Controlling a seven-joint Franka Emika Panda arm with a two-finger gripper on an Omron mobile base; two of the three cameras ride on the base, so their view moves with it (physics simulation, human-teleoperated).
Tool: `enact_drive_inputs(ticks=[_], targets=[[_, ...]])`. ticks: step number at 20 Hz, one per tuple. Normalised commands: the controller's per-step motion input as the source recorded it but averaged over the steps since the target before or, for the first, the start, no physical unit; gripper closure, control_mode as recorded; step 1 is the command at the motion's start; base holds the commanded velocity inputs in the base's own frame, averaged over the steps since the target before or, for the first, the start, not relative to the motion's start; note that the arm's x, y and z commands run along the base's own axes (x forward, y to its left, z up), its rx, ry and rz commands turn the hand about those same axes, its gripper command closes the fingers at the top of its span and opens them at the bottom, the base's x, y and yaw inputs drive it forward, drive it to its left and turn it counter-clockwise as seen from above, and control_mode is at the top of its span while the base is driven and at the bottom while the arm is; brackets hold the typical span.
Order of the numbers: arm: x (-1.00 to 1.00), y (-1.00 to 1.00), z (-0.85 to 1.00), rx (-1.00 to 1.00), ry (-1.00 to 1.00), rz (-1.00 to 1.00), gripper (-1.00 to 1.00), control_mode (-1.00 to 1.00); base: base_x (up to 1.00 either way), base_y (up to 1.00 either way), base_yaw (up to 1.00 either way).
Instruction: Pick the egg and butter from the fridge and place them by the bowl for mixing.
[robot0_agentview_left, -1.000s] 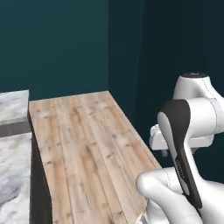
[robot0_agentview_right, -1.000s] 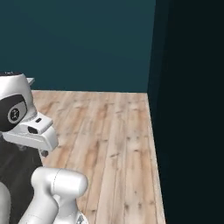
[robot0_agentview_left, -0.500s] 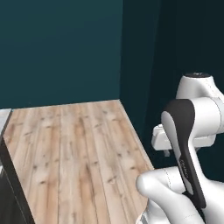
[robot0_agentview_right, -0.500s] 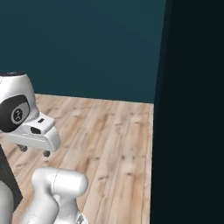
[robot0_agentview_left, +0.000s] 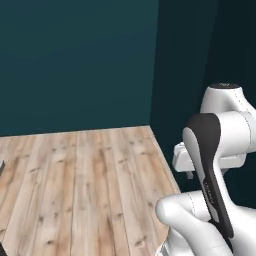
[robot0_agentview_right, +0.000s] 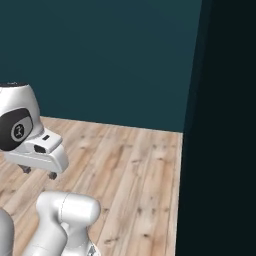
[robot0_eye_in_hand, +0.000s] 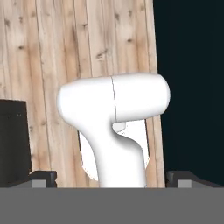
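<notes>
Pale wood-plank floor (robot0_agentview_left: 90, 190) meets dark teal walls (robot0_agentview_left: 75, 60).

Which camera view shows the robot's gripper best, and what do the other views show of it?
The hand view shows the gripper best: its two dark fingertips stand far apart at the bottom, open and empty, above the wooden floor. The right base view shows the hand from the side, with small tips beneath. In the left base view the arm hides most of it.

Arm folded upright over base; gripper (robot0_eye_in_hand: 112, 180) points down, jaws seemingly spread wide, empty.
</notes>
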Motion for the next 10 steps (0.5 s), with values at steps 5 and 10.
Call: enact_drive_inputs(ticks=[5, 10], targets=[[0.00, 0.00, 0.00, 0.00, 0.00, 0.00, -1.00, 1.00, 1.00, 0.01, 0.14], [0.00, 0.00, 0.00, 0.00, 0.00, 0.00, -1.00, 1.00, 1.00, 0.10, 0.14]])
